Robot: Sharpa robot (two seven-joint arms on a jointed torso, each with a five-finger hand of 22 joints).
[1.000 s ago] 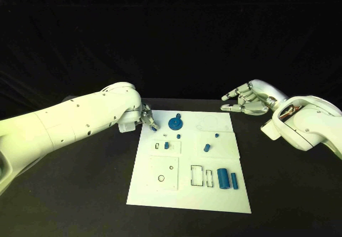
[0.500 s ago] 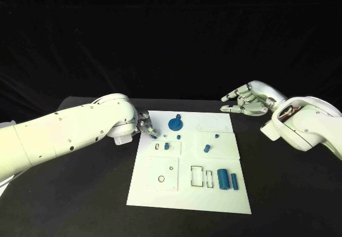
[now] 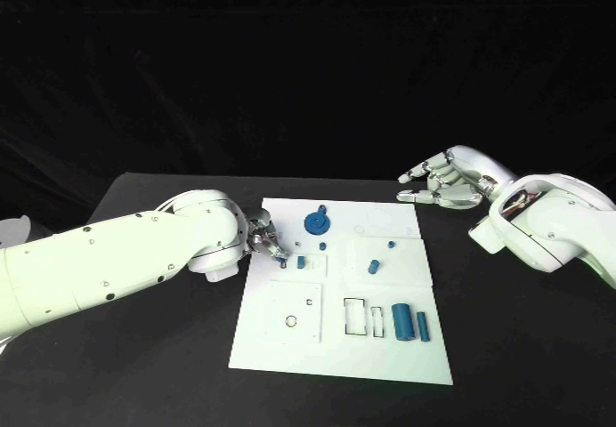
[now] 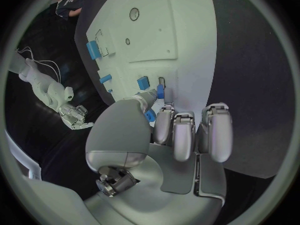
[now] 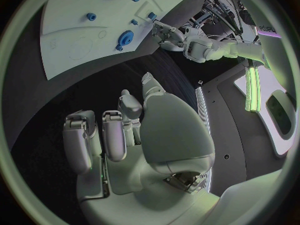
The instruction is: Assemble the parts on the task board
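Lying flat at the middle of the matte black table (image 3: 141, 356), the task board (image 3: 340, 351) is a smooth white rectangular plate marked with black outlined slots. Blue parts sit on it: a round gear-like part (image 3: 316, 221) near the far edge, a short peg (image 3: 372, 265) at centre, and two elongated blocks (image 3: 409, 322) side by side near the right edge. The left hand (image 3: 266, 240), metallic silver, hovers at the board's left edge and pinches a small blue part (image 4: 160, 91) between thumb and fingertip. The right hand (image 3: 443, 182) hovers beyond the board's far right corner, fingers loosely curled and apart, holding nothing.
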